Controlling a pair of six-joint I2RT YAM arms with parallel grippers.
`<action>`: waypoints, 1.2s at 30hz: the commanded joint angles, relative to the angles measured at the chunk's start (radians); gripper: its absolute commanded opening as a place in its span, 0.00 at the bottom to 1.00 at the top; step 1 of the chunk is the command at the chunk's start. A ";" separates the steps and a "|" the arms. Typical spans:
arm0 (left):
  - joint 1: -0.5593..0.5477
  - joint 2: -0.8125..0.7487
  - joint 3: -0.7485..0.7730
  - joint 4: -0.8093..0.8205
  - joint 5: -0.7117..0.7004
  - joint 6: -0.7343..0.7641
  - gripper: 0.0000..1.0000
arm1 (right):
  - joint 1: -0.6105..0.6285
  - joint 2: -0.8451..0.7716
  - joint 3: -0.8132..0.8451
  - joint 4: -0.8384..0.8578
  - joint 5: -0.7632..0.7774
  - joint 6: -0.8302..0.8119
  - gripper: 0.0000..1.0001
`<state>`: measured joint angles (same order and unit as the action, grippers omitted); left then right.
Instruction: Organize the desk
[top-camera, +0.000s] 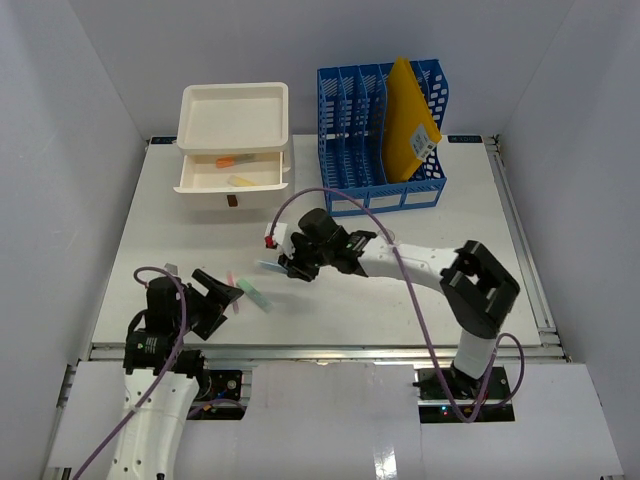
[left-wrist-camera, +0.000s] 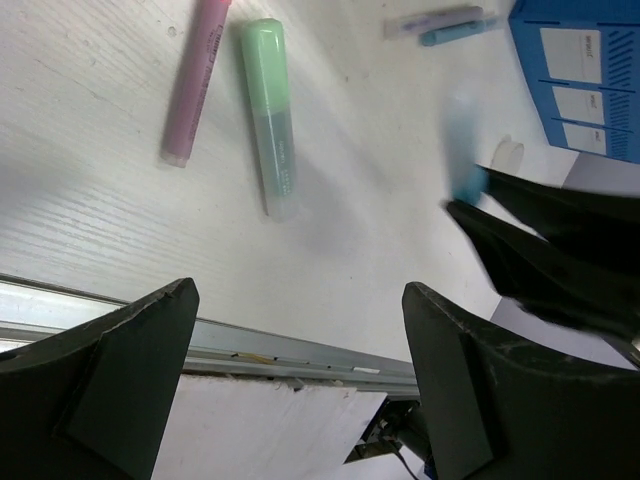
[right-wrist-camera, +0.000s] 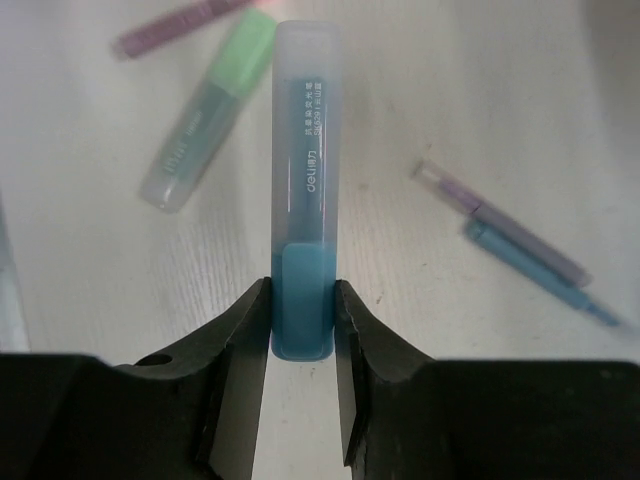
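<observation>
One large white desk (top-camera: 350, 315) is spread flat beneath both arms, and the right gripper (top-camera: 290, 262) is held over its middle, slightly left of centre. The desk's longer span appears to run left to right, parallel to the silver rail (top-camera: 320, 351) fixed along its near edge, while its shorter sides run away toward the far wall.

The right gripper (right-wrist-camera: 300, 300) is closed on a blue highlighter (right-wrist-camera: 305, 150). Its solid blue end is pinched between the two black fingers (right-wrist-camera: 240, 340), and its clear end is pointed away from the wrist. The highlighter is held clear of the desk.

The left gripper (left-wrist-camera: 300, 292) is seen at the near left, with its jaws spread wide and nothing between them. Just beyond it a green highlighter (left-wrist-camera: 272, 110) and a pink highlighter (left-wrist-camera: 195, 80) are laid side by side on the desk, close but apart. Farther off, a purple pen (right-wrist-camera: 500, 225) and a blue pen (right-wrist-camera: 540, 275) are laid nearly parallel, just beside each other.

At the far left a white drawer box (top-camera: 232, 125) is placed, with one drawer pulled out; an orange item (top-camera: 225, 161) and a pale yellow item (top-camera: 242, 181) are seen inside it. At the far right a blue file rack (top-camera: 350, 120) is stood, and a yellow envelope (top-camera: 408, 120) is leaned in one of its slots.
</observation>
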<state>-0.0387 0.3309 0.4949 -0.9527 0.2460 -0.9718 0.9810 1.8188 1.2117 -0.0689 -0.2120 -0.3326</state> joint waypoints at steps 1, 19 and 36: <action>0.000 0.089 -0.029 0.067 -0.016 -0.047 0.94 | -0.019 -0.212 0.024 -0.067 -0.228 -0.234 0.08; 0.000 0.158 -0.060 0.123 -0.031 -0.076 0.95 | -0.076 0.100 0.789 -0.179 0.026 -0.418 0.09; -0.005 0.267 -0.087 0.233 -0.027 -0.078 0.94 | -0.136 0.256 0.887 -0.109 0.069 -0.416 0.56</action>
<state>-0.0387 0.5838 0.4160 -0.7590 0.2226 -1.0416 0.8688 2.0767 2.0541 -0.2517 -0.1579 -0.7448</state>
